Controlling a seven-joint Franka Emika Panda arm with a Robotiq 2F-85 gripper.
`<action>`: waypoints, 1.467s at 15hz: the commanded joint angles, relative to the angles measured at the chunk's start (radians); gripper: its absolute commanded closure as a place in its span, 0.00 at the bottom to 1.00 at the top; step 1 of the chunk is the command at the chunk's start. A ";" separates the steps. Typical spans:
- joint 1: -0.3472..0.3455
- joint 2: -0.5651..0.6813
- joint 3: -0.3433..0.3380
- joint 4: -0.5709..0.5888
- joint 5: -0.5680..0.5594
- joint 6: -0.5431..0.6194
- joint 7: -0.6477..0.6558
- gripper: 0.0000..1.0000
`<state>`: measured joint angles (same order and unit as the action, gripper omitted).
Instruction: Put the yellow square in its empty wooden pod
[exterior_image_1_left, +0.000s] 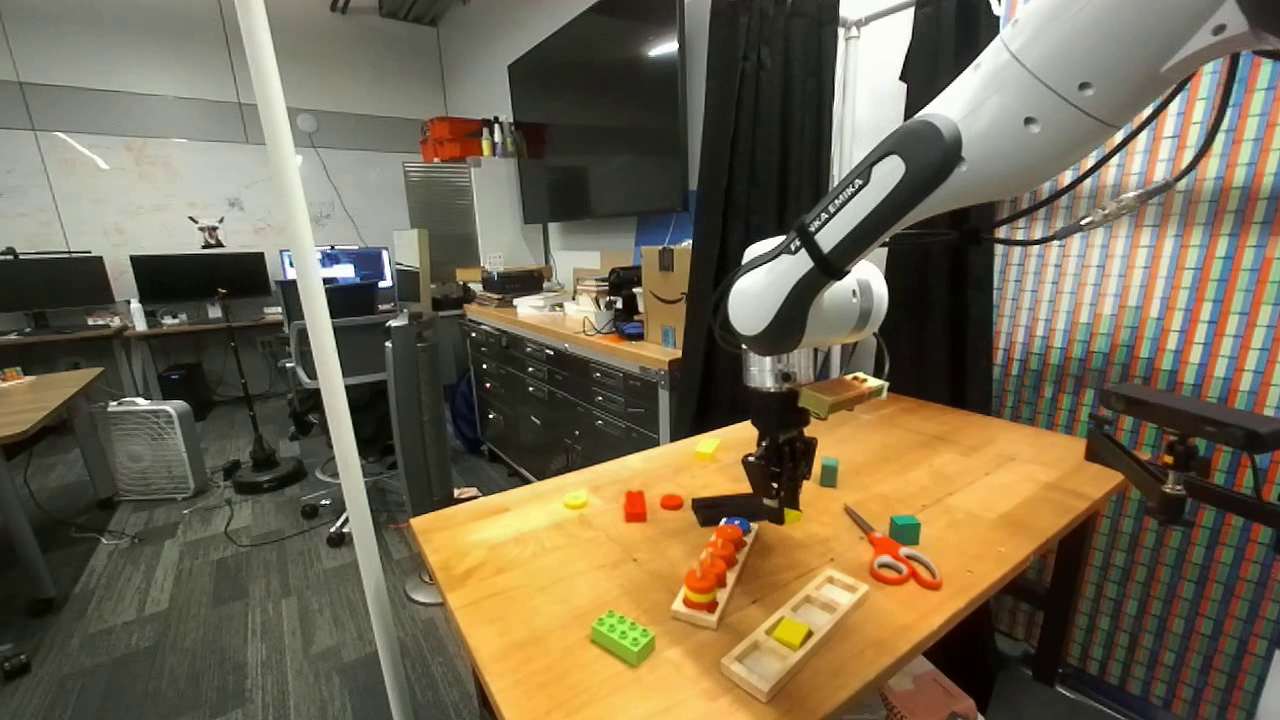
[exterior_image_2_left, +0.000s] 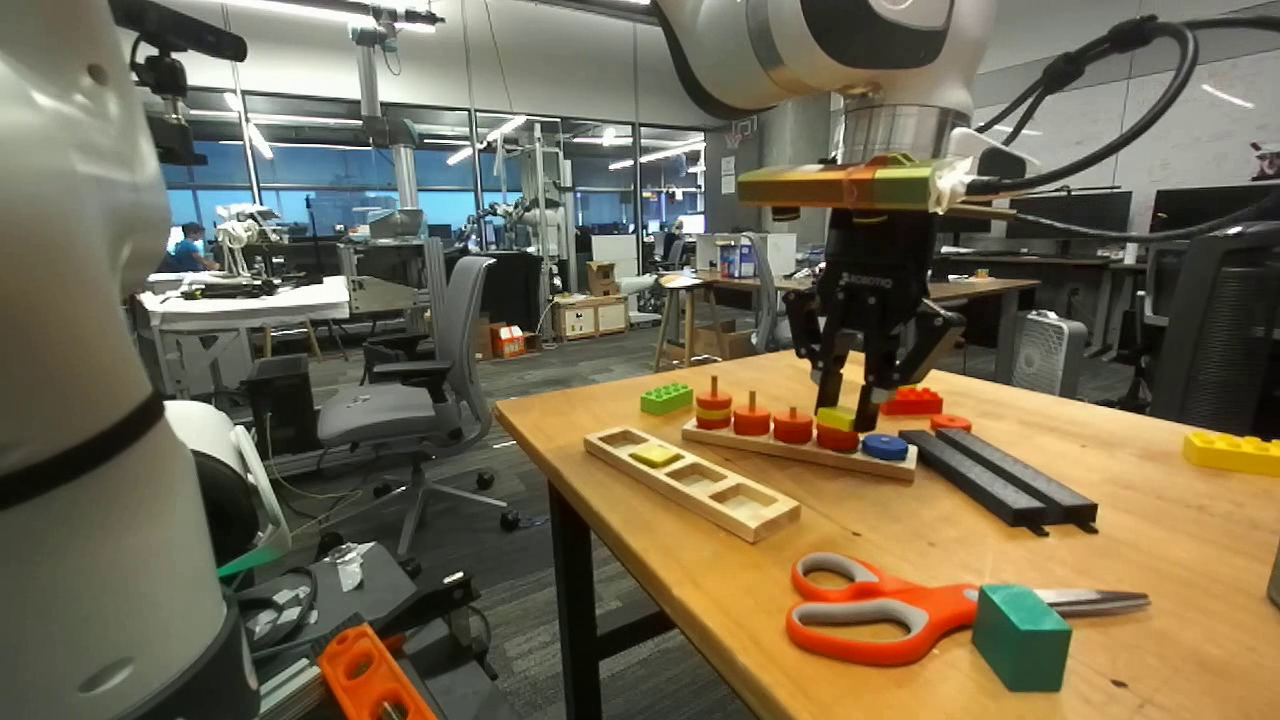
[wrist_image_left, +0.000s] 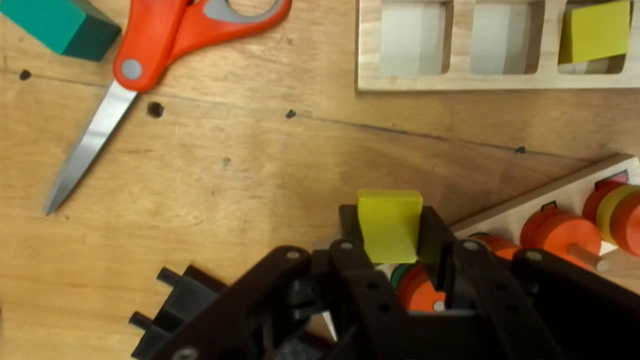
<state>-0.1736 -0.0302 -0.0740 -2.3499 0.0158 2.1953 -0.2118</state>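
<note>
My gripper is shut on a yellow square block, held between its two black fingertips above the table. The held block also shows in both exterior views, just in front of the stacking board. The wooden tray has a row of square pods and lies apart from the gripper, towards the table edge. A second yellow block sits slightly tilted in one pod, also seen in both exterior views. The tray's other three pods are empty.
A stacking board with red and blue discs stands under and beside the gripper. Black bars lie next to it. Orange scissors and a green block lie near the tray. A green toy brick lies beyond the stacking board.
</note>
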 joint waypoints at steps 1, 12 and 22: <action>0.024 -0.059 -0.018 -0.080 0.019 0.034 0.002 0.79; 0.023 -0.126 -0.033 -0.206 0.032 0.043 0.050 0.79; 0.042 -0.160 -0.031 -0.293 0.064 0.114 0.046 0.79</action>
<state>-0.1536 -0.1383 -0.0911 -2.5946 0.0559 2.2732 -0.1692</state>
